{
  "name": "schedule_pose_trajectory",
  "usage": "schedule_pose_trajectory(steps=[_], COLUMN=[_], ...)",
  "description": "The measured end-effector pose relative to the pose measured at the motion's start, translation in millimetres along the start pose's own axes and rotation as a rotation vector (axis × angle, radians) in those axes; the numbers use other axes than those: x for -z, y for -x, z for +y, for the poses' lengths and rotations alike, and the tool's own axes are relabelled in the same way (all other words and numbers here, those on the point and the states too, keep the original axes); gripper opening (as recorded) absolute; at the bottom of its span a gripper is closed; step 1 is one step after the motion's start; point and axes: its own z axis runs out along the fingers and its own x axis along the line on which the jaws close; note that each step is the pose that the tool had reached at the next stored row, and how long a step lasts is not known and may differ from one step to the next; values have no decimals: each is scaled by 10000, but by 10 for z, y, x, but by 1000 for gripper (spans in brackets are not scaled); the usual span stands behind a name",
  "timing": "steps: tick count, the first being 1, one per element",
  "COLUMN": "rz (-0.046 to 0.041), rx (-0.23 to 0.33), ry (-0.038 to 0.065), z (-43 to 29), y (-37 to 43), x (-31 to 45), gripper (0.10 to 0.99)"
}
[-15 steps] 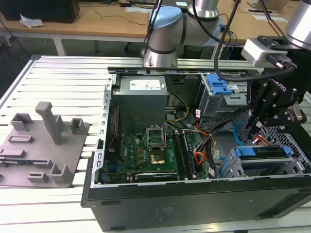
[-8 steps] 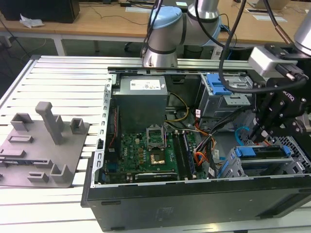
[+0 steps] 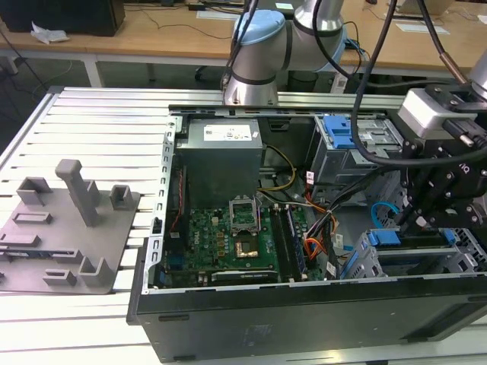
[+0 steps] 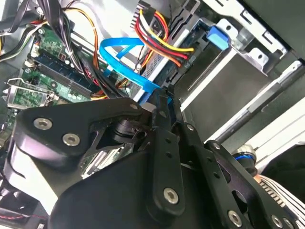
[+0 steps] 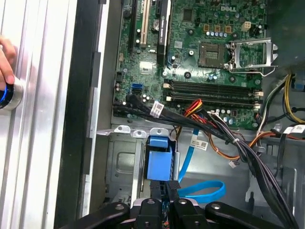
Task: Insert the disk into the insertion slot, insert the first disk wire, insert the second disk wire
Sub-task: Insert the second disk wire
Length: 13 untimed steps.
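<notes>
An open black desktop computer case (image 3: 304,312) lies on its side on a slatted aluminium table (image 3: 91,122), with its green motherboard (image 3: 228,239) facing up.

In the exterior view, the black two-fingered gripper (image 3: 417,222) of the robot arm reaches down into the case at the corner on the exterior view's right, nearest the camera. Its tips sit right at the flat silver hard drive in its bright blue plastic carrier frame (image 3: 403,242). The drive lies seated inside the boxy bay of light-grey perforated sheet metal (image 3: 464,255) along that near edge of the case.

In the first wrist view, the gripper's fingers (image 5: 158,191) are pressed close together, with just a narrow gap between them. They hold the end of the light-blue cable, beside the carrier's blue tab (image 5: 159,157), which stands in the grey metal bay (image 5: 121,164).

The thin, flat light-blue cable (image 5: 202,191) curls in a loop on the case floor just beside the bay, one strand rising toward the motherboard edge. In the second wrist view, the same blue loop (image 4: 121,55) sits just beyond the gripper tips (image 4: 164,98). Its plug end is hidden.

A bundle of black, orange and red wires (image 5: 228,138) crosses between the motherboard and the bay.

A taller grey drive cage with a blue latch (image 3: 338,133) stands at the far edge of the case.

A person's fingers (image 5: 5,57) rest on a round metal knob (image 5: 10,93) on the table.

A grey plastic fixture tray (image 3: 65,228) lies on the table, well apart from the case.
</notes>
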Motion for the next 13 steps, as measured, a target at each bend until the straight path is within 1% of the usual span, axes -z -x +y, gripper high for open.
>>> schedule_pose_trajectory(steps=[1,2,5,9,13], rz=[-15,-52,-118,-142,-143], rx=[-3,-5,-2,-1,-1], ry=[-1,-4,-10,-13,-12], z=[-7,-18,-69,-109,-111], y=[0,0,0,-3,-13], x=[-7,-18,-30,-35,-41], gripper=[161,161,161,161,161])
